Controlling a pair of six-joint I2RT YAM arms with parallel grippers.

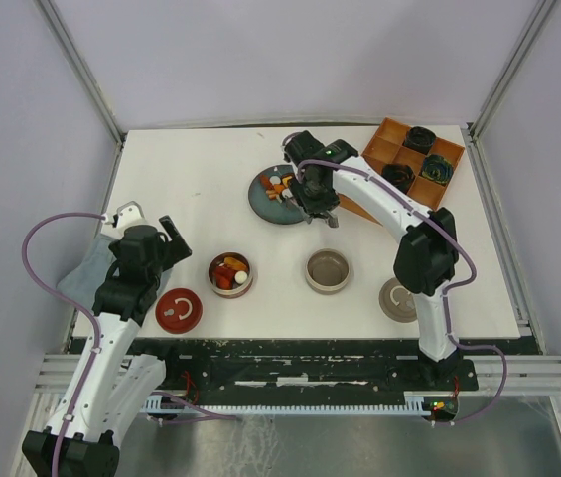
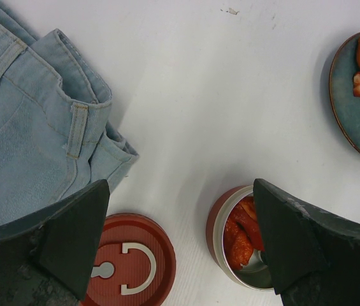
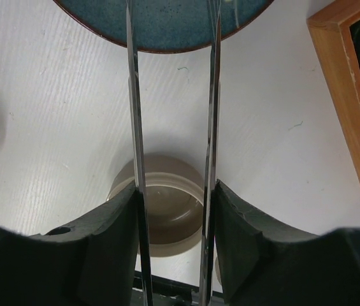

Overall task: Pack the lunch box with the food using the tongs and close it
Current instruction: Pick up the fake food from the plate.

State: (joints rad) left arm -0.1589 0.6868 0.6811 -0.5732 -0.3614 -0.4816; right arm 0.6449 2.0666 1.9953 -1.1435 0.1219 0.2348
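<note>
My right gripper (image 3: 173,213) is shut on the tongs (image 3: 134,102), one pad against each silver arm. The arms stand apart and reach up over the edge of the blue plate (image 3: 167,25); their tips are out of view. In the top view this gripper (image 1: 310,199) hangs over the plate (image 1: 260,204), where orange, red and white food (image 1: 280,185) lies. A red round lunch box (image 1: 230,274) holds red and white pieces. My left gripper (image 2: 180,245) is open above the table, behind the red lid (image 2: 129,261), by the edge of the jeans.
An open beige container (image 1: 328,270) sits below the right gripper, its beige lid (image 1: 399,299) to the right. A wooden tray (image 1: 414,159) with dark rosettes stands at the back right. Folded jeans (image 1: 86,273) lie at the left edge.
</note>
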